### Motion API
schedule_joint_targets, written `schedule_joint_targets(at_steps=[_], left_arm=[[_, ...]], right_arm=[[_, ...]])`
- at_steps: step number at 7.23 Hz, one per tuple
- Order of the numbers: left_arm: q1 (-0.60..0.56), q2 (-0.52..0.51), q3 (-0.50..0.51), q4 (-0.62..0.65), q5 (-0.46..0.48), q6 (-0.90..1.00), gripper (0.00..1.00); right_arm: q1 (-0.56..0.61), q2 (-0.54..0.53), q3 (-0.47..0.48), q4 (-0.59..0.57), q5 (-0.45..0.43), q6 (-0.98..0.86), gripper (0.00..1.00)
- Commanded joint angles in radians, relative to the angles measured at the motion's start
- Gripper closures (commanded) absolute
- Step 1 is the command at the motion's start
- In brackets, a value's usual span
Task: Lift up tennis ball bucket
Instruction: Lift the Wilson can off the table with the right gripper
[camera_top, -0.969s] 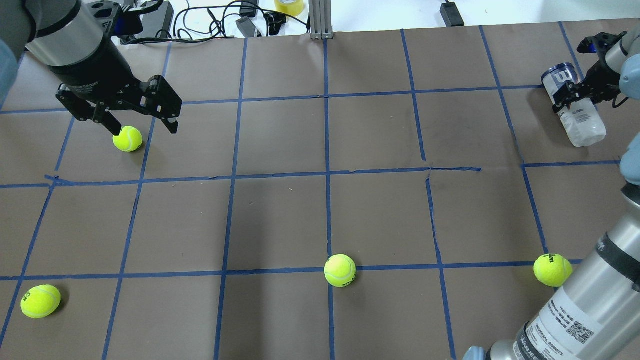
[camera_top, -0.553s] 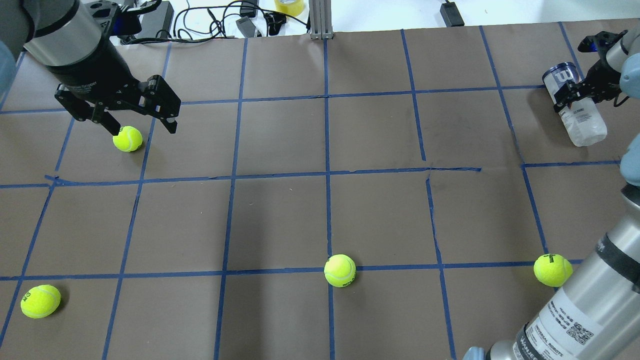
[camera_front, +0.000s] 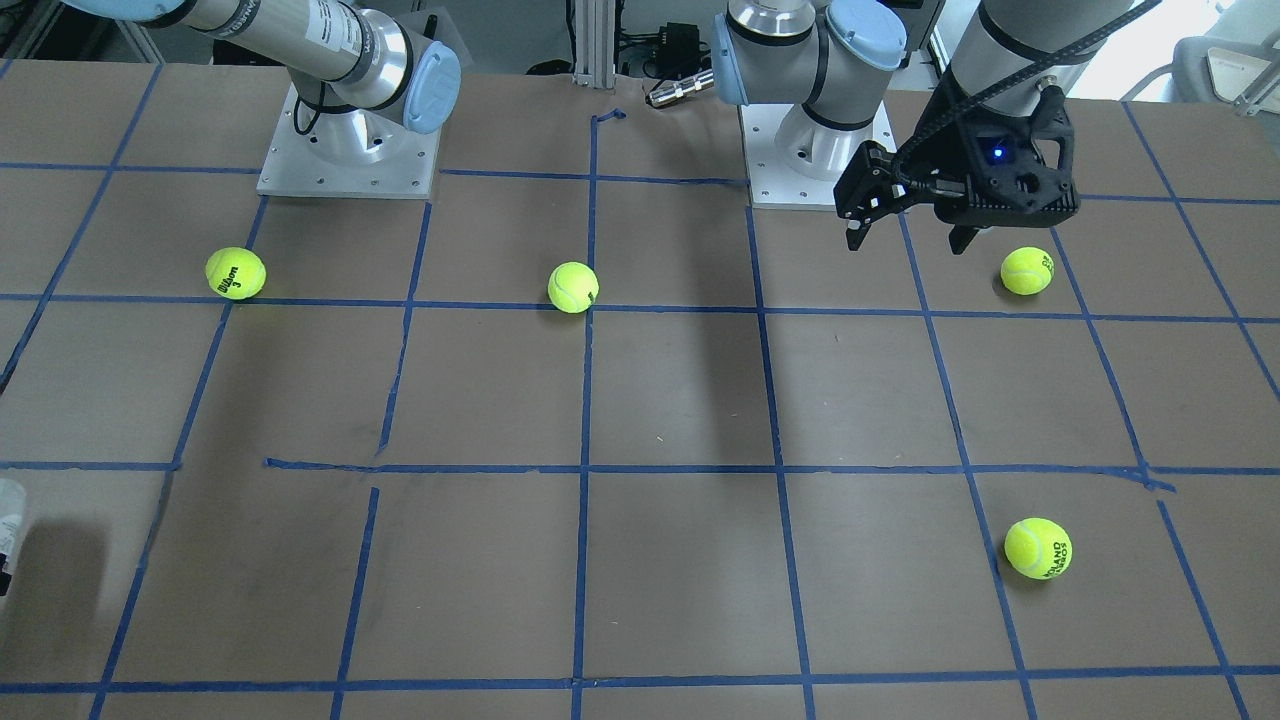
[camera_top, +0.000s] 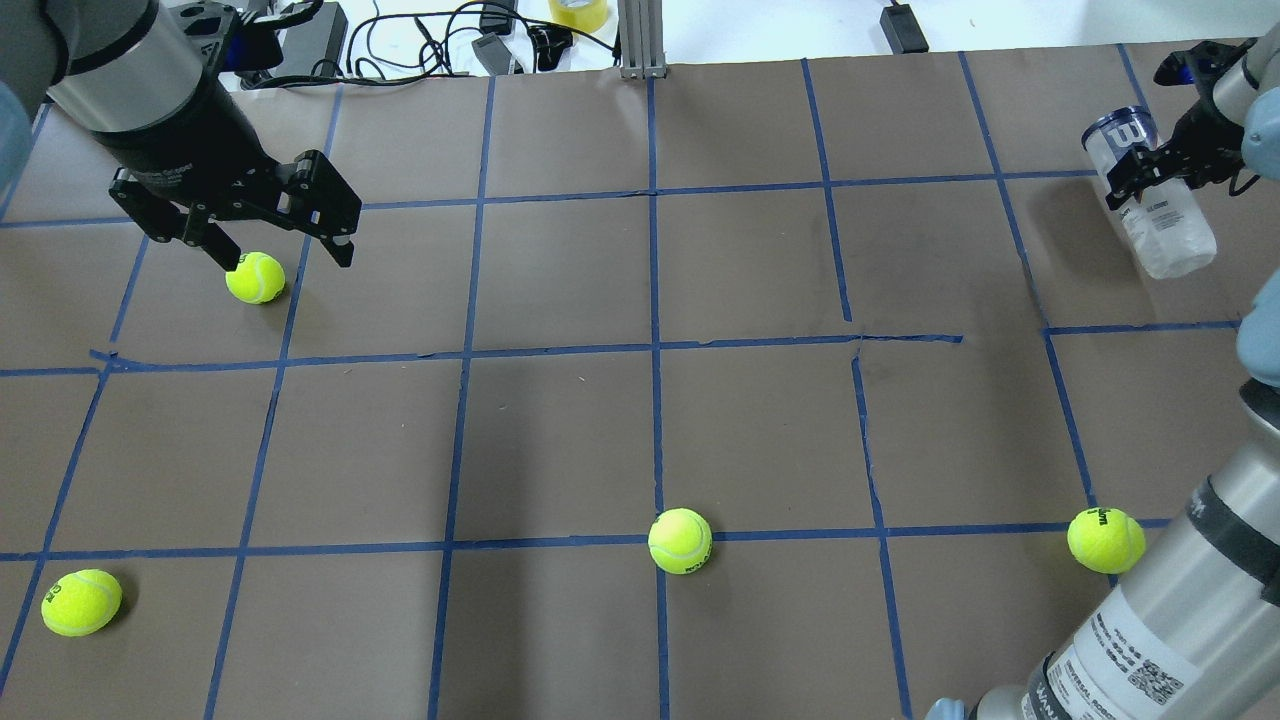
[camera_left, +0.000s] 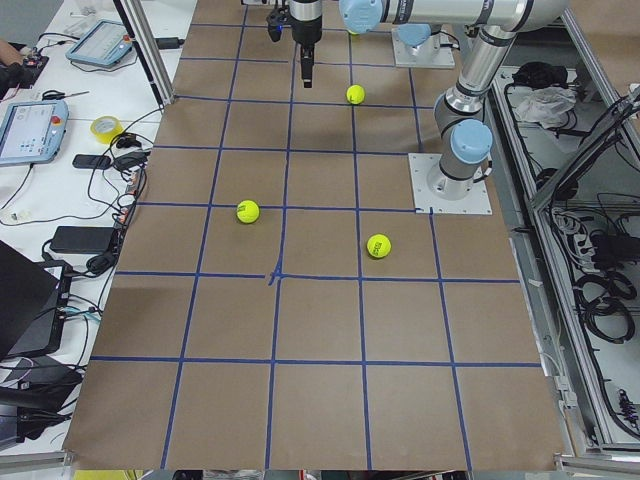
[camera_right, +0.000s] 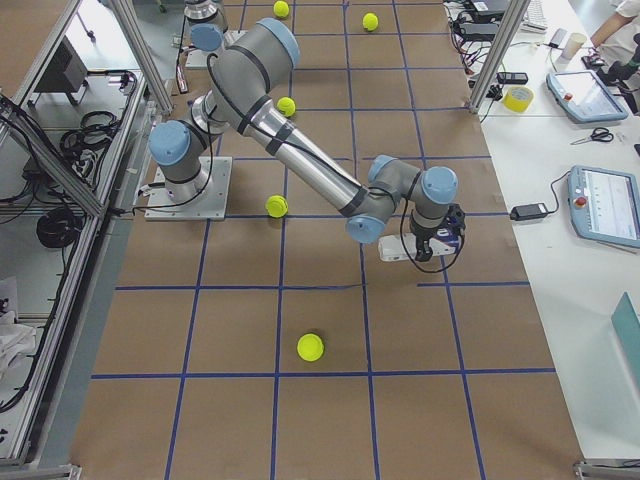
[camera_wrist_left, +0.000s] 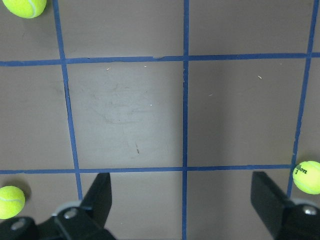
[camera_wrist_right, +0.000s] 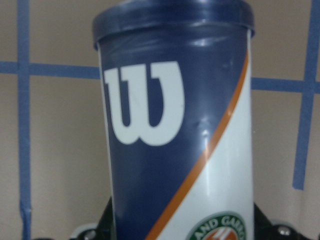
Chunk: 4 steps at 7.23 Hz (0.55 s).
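Note:
The tennis ball bucket (camera_top: 1160, 215) is a slim tube with a navy top and a clear and white lower part. It sits at the far right of the overhead view. My right gripper (camera_top: 1165, 160) is shut on it near the navy end and holds it tilted, with its shadow cast apart on the paper. The right wrist view shows the tube (camera_wrist_right: 175, 140) close up, with a white W. It also shows in the exterior right view (camera_right: 392, 250). My left gripper (camera_top: 285, 258) is open and empty, high above bare table.
Several loose tennis balls lie on the brown, blue-taped table: front left (camera_top: 80, 602), front middle (camera_top: 680, 541) and front right (camera_top: 1105, 540) beside my right arm. Cables, a tape roll (camera_top: 578, 12) and a metal post (camera_top: 640, 40) line the far edge.
My right gripper has moved the tube slightly up and away, and its shadow has drawn further apart from it. The left arm has hardly moved.

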Motion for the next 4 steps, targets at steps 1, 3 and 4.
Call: schedule_joint_targets(at_steps=[1, 3, 4], left_arm=[[0.004, 0.0, 0.001, -0.002, 0.001, 0.002, 0.0], [0.014, 0.002, 0.004, -0.002, 0.004, 0.002, 0.0], [0.016, 0.002, 0.007, -0.003, 0.012, 0.002, 0.0]], right_arm=[[0.095, -0.063, 0.001, 0.029, 0.002, 0.0, 0.21], [0.195, -0.12, 0.012, 0.031, 0.003, -0.005, 0.22], [0.251, -0.137, 0.017, 0.031, 0.012, -0.017, 0.22]])
